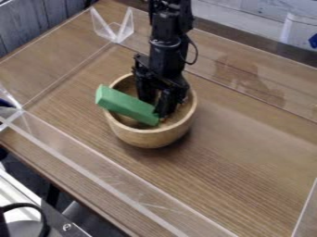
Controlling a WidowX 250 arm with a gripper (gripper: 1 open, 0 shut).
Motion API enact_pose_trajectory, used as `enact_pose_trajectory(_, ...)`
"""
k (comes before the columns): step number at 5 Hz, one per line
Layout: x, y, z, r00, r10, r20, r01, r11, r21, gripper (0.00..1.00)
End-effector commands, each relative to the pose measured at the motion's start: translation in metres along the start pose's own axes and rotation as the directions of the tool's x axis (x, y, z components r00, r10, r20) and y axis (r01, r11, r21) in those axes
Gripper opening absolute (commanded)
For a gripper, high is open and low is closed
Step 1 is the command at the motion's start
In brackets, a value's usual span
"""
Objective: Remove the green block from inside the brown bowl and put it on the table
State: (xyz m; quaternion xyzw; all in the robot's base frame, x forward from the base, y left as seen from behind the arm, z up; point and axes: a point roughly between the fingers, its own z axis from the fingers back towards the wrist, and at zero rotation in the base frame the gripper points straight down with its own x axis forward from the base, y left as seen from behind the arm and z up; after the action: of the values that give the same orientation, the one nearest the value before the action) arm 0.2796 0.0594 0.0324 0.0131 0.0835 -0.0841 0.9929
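Observation:
The brown bowl (154, 139) stands on the table (242, 162), left of the middle. The green block (122, 104) lies slanted inside it, its left end sticking up over the bowl's left rim. My gripper (161, 102) points straight down into the bowl. Its black fingers are still apart, beside the block's right end, which mostly shows. Part of the bowl's inside behind the block is covered by the gripper.
Clear acrylic walls edge the table, one along the near side (87, 180) and one at the back left corner (114, 28). A glare patch (235, 69) lies on the wood right of the arm.

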Motion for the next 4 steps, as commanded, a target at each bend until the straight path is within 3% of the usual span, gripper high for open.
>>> enact_pose_trajectory(1, 0.004, 0.003, 0.010, 0.999, 0.004, 0.037, -0.004, 1.000, 0.012, 0.00)
enact_pose_trajectory(4, 0.003, -0.002, 0.037, 0.996, 0.001, 0.091, -0.004, 1.000, 0.025, 0.00)
